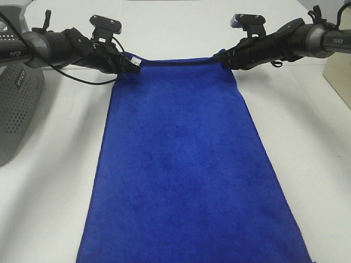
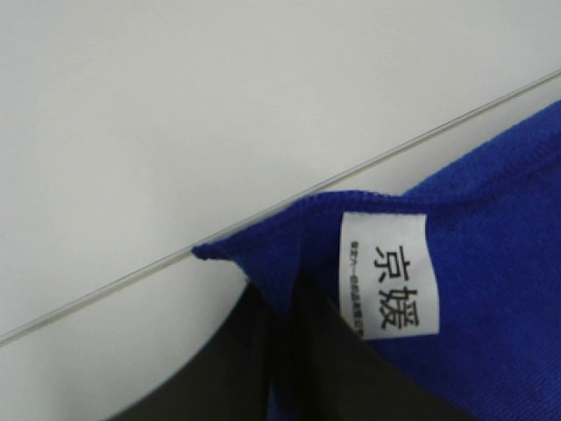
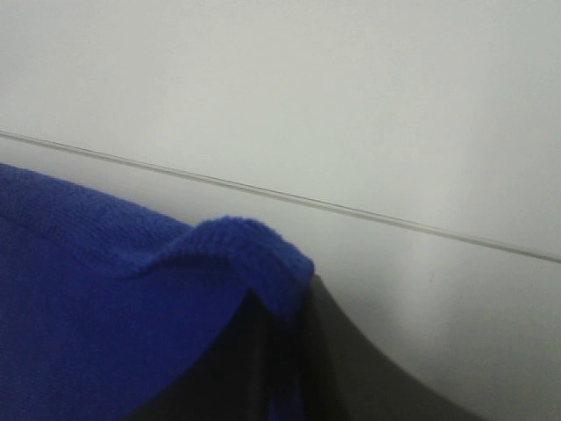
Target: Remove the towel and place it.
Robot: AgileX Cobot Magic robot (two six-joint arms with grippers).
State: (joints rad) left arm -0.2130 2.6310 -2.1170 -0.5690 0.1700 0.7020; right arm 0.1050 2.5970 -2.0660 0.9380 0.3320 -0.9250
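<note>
The towel (image 1: 186,164) is a large royal-blue cloth lying flat on the white table (image 1: 55,192), running from the far middle to the near edge. My left gripper (image 1: 130,63) holds its far left corner, beside the white tag (image 1: 135,61). In the left wrist view the tag (image 2: 388,274) lies by the black fingers (image 2: 219,377), with a strip of towel (image 2: 491,263) pinched between them at my left gripper (image 2: 280,360). My right gripper (image 1: 225,58) holds the far right corner. In the right wrist view the towel (image 3: 105,316) folds over into my right gripper (image 3: 280,360).
A grey perforated basket (image 1: 16,104) stands at the left edge of the table, near the left arm. A beige box (image 1: 340,76) sits at the far right. White table surface shows on both sides of the towel.
</note>
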